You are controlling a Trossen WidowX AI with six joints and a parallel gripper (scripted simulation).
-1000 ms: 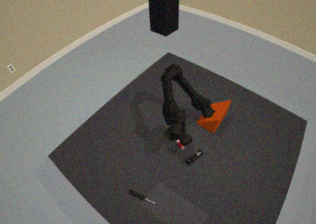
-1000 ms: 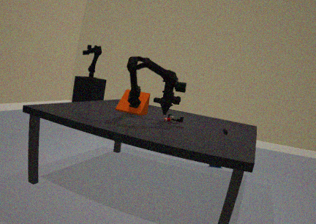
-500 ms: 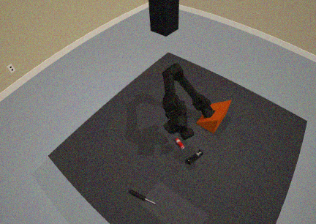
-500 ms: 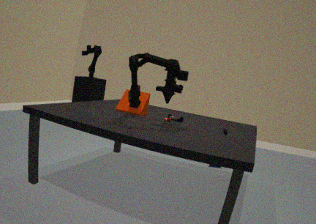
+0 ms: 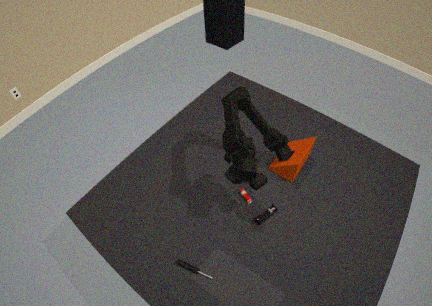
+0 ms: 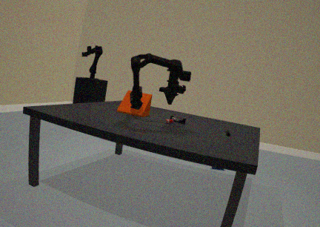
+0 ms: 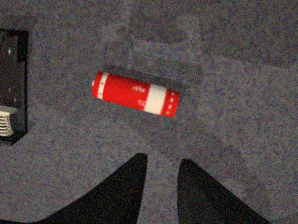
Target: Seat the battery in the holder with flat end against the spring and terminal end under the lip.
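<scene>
The red battery (image 5: 245, 196) (image 6: 170, 120) (image 7: 135, 94) with a white band lies on its side on the dark table top, out of the holder. The black holder (image 5: 265, 215) (image 6: 180, 121) (image 7: 12, 83) lies a short way from it; in the wrist view its spring shows at the left edge. My gripper (image 5: 246, 180) (image 6: 170, 101) (image 7: 162, 165) hangs above the table, a little to one side of the battery. Its fingers stand slightly apart with nothing between them and touch nothing.
The arm's base stands at an orange wedge (image 5: 300, 157) (image 6: 146, 105). A screwdriver (image 5: 195, 269) (image 6: 227, 133) lies near the table's front edge. A black box (image 5: 223, 17) (image 6: 90, 90) carrying a second small arm stands on the floor beyond the table.
</scene>
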